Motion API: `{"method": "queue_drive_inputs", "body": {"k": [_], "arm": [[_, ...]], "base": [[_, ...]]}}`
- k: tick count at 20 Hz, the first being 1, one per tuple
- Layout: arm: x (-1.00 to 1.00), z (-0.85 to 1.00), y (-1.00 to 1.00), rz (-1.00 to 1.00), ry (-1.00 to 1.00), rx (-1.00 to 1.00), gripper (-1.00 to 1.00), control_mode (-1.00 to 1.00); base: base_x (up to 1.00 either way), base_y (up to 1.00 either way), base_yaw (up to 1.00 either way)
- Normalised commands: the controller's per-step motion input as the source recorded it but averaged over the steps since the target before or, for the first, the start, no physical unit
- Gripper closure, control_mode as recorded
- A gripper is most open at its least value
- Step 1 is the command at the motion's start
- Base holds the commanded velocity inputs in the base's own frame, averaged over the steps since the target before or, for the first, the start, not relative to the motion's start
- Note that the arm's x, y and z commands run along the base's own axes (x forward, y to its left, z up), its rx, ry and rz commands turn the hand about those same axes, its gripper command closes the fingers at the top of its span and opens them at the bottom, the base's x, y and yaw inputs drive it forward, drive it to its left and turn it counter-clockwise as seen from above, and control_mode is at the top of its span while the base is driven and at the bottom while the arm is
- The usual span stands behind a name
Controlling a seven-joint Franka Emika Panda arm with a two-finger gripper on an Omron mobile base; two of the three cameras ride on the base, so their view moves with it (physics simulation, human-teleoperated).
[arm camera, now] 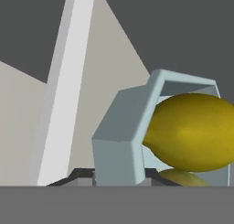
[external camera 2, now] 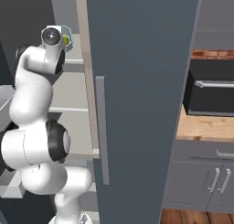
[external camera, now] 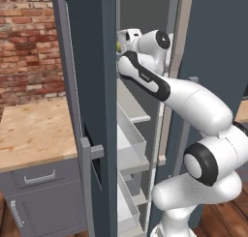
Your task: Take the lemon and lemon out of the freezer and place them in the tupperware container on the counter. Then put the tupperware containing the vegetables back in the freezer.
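Note:
In the hand view the pale blue-grey tupperware container (arm camera: 119, 136) is tilted and very close, and my gripper (arm camera: 116, 178) is shut on its rim. A bright yellow lemon (arm camera: 192, 131) lies inside it, with the top of a second lemon (arm camera: 183, 177) just below. From the right base view the tupperware container (external camera 2: 67, 32) with a lemon (external camera 2: 66, 39) shows beside my hand, high up inside the freezer (external camera 2: 141, 81), level with an upper shelf (external camera 2: 75, 54). In the left base view the arm reaches through the open freezer (external camera: 92, 110) doorway, its hand (external camera: 128, 37) up near a shelf.
The freezer's open door with white bins (external camera: 128, 139) stands left of the arm. Tan counter (external camera: 34, 129) lies left of the freezer, and more counter (external camera 2: 205, 127) to the right carries a black microwave (external camera 2: 212, 90). Pale inner shelves (external camera 2: 68, 99) sit below the hand.

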Motion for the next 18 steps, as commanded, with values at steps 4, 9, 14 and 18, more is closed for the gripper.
{"method": "queue_drive_inputs", "body": {"k": [4,9,14,18], "arm": [[0.38,-0.11,0.20,0.00,0.00,0.00,1.00,-1.00],[0.28,-0.16,0.12,0.00,0.00,0.00,1.00,-1.00],[0.24,-0.13,0.05,0.00,0.00,0.00,1.00,-1.00],[0.22,-0.15,0.04,0.00,0.00,0.00,-1.00,-1.00]], "base": [[0.00,0.00,0.00],[0.00,0.00,0.00],[0.00,0.00,0.00],[0.00,0.00,0.00]]}}
